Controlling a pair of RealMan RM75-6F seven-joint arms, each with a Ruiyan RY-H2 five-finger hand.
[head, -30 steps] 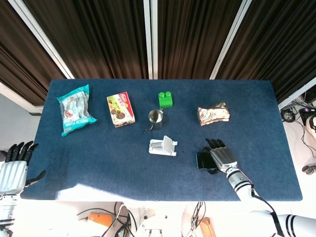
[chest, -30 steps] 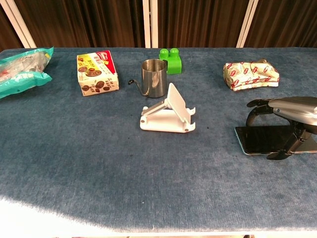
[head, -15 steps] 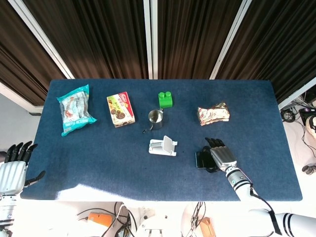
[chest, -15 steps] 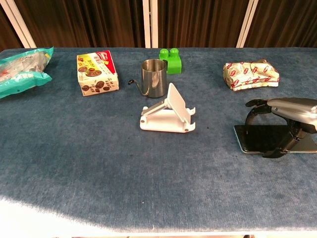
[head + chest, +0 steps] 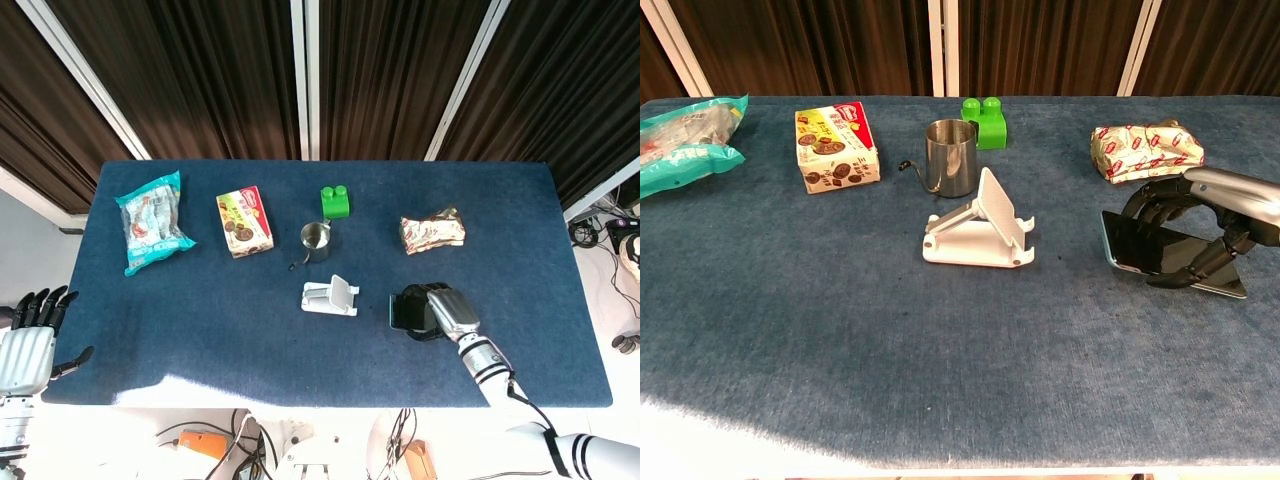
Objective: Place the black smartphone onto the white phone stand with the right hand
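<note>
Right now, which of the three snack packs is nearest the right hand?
The crinkled silver-brown pack, just beyond the right hand; the teal bag and cookie box lie far left.

black smartphone [image 5: 1155,250] tilted, white phone stand [image 5: 980,228] upright

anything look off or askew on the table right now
Only the phone: it sits tilted, its left edge raised off the cloth, gripped by the right hand. The stand is upright and bare. Nothing looks spilled or damaged.
</note>
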